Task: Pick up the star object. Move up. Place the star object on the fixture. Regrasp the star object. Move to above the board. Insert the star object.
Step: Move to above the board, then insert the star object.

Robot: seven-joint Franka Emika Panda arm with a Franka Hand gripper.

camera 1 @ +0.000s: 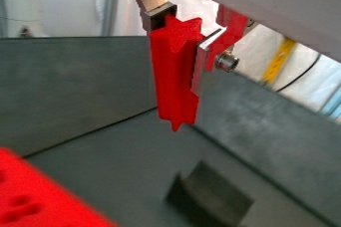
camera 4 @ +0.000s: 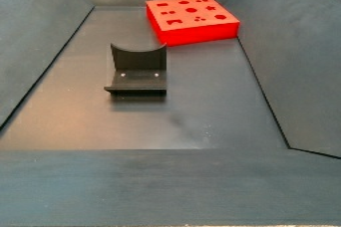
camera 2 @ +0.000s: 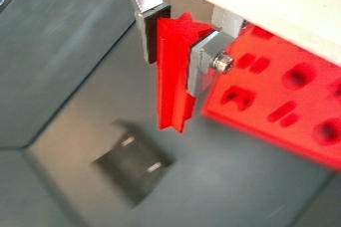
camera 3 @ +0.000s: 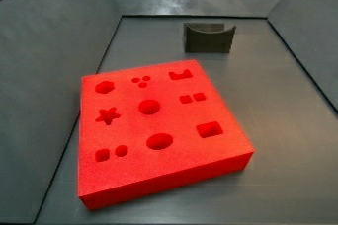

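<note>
Hanging upright in both wrist views, one red star object point(camera 1: 173, 67) sits clamped between the two silver fingers point(camera 1: 210, 54) of the pincer point(camera 2: 174, 34), closed on its upper end, well above the counter point(camera 4: 200, 121); likely carried toward the single fixture point(camera 4: 136, 72). One red board point(camera 3: 158, 130) waits apart.

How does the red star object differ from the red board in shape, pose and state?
The star object is a long narrow bar hanging upright; the board is a wide flat block lying on the floor. The star object is clamped in the end effector, above the floor, in both wrist views; the board rests free. The board carries many shaped holes; the star object shows none. Both are bright red.
</note>
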